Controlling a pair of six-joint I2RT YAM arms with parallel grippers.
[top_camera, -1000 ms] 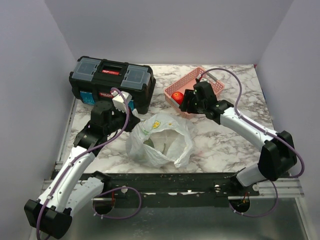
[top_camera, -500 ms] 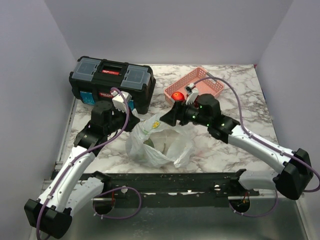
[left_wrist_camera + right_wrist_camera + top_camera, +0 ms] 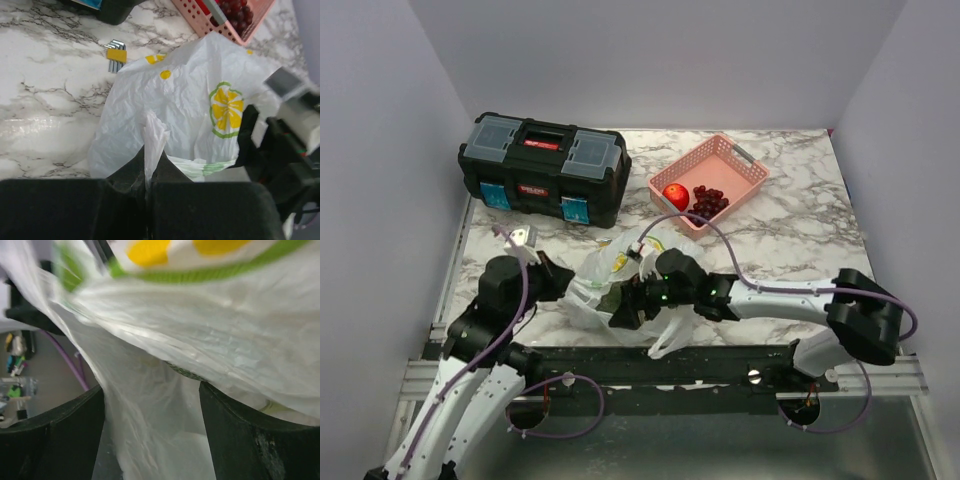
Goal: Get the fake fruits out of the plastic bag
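Top view: the plastic bag [image 3: 616, 262] lies on the marble table [image 3: 790, 250] near the front edge, between your two arms. It is thin, crinkly, translucent white film, printed with a yellow-and-green citrus slice [image 3: 226, 110] and small yellow dots. It looks crumpled and slack. Your left gripper [image 3: 149, 176] is at the bag's 9 o'clock edge, its jaws together and pinching a twisted peak of film. Your right gripper [image 3: 150, 392] enters from the bag's 4 o'clock side. Its jaws stand apart, with folds of film draped across the gap. A dark-green strip [image 3: 184, 372] shows under the film; you cannot tell what it is. The red apple [image 3: 675, 192] and dark grapes [image 3: 708, 201] lie in the pink basket [image 3: 740, 165], at 1 o'clock from the bag.
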